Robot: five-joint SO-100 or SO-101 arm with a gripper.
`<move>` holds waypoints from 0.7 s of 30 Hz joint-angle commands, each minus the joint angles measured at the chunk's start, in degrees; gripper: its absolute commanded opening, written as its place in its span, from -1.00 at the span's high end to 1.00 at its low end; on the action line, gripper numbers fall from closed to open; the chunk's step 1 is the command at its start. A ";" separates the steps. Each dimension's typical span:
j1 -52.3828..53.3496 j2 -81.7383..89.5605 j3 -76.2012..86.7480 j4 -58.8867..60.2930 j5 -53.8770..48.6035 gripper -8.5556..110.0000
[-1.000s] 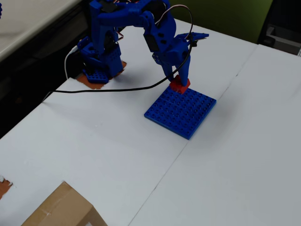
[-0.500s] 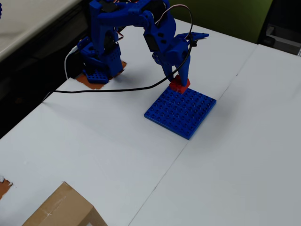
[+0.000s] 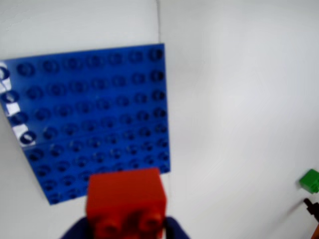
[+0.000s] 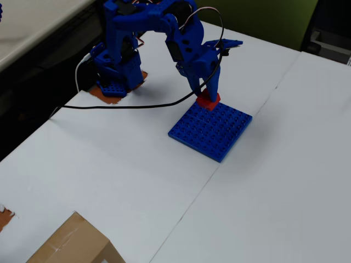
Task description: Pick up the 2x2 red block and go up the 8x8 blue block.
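Fingers: blue fingertips (image 3: 172, 228) pinched on either side of the red brick (image 3: 126, 203); dark blue tips showing at 7 and 5 o'clock of the brick in the wrist view.
Gripper: (image 4: 206, 94) pointing down, clamped on the red brick (image 4: 208, 101) in the overhead view.
Red brick: at the far corner of the blue plate (image 4: 211, 130), roughly 12 o'clock of the plate's centre in the overhead view; whether touching the plate or just above, cannot tell.
Red brick in wrist view: blurred, at 6 o'clock of the picture, overlapping the near edge of the blue plate (image 3: 94, 119).
Blue plate: flat on the white table (image 4: 263, 192), studs up, turned like a diamond in the overhead view; apart from the red brick at its far corner, nothing seen on it.
Open room: bare white table at 3, 5 and 7 o'clock of the plate in the overhead view.
Table seam: thin line (image 4: 192, 203) running from under the plate toward 7 o'clock.
Cable: black cable (image 4: 126, 105) across the table at 9 to 10 o'clock of the plate, near its far corner.
Arm base: (image 4: 118, 74) at 10 o'clock of the plate, by the table's far-left edge.
Cardboard box: (image 4: 71, 244) at the bottom-left edge, well apart from the plate.
Green piece: small green thing (image 3: 310, 180) at the right edge of the wrist view, well apart from the plate.
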 commanded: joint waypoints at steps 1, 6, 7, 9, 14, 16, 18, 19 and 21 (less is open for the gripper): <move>-0.09 1.23 -1.32 -0.44 -7.82 0.85; -0.26 1.14 -1.14 -0.62 -7.29 0.85; -0.26 1.14 -1.14 -0.53 -7.29 0.85; -0.35 1.14 -1.14 -0.35 -7.21 0.85; -0.53 0.97 -1.41 -0.18 -6.77 0.85; -0.53 0.97 -1.41 -0.18 -6.50 0.85; -0.70 0.97 -1.23 -0.18 -6.06 0.85; -0.70 1.05 -1.05 -0.18 -5.98 0.85; -0.70 1.32 -0.53 -0.62 -5.98 0.85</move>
